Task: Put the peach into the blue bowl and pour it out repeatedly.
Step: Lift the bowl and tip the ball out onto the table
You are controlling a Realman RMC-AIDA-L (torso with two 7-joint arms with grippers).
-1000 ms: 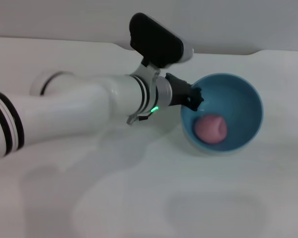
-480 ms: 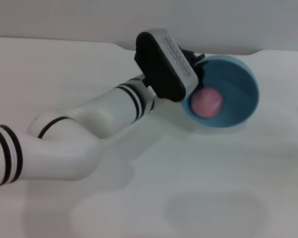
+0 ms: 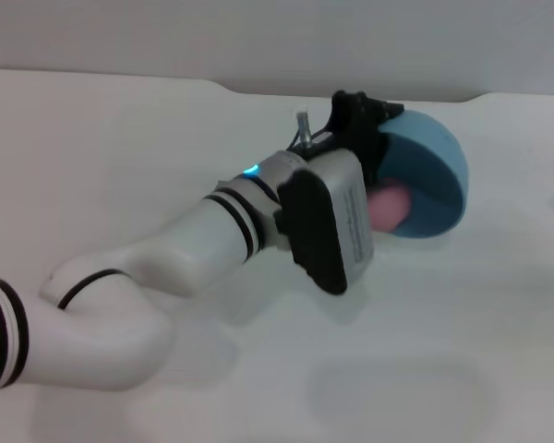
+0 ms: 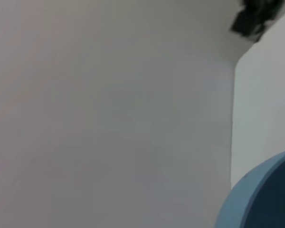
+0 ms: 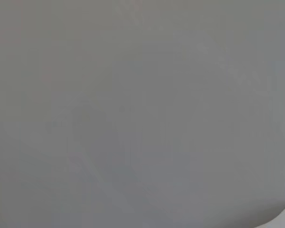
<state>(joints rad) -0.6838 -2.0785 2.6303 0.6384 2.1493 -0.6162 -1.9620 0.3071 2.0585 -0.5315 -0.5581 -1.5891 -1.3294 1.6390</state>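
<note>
The left gripper (image 3: 374,138) has its jaws clamped on the bowl (image 3: 434,175) rim, tipping it steeply over the counter (image 3: 443,351). The peach (image 3: 388,205) sits at the bowl's lower lip. Roll slowly, grip firm, so it drops just beside the bowl.

The left arm reaches from the near left corner of the table toward its far edge, elbow bent low, wrist rolled over. The left gripper (image 3: 367,138) is clamped on the rim of the blue bowl (image 3: 434,175), which it holds tipped on its side.
</note>
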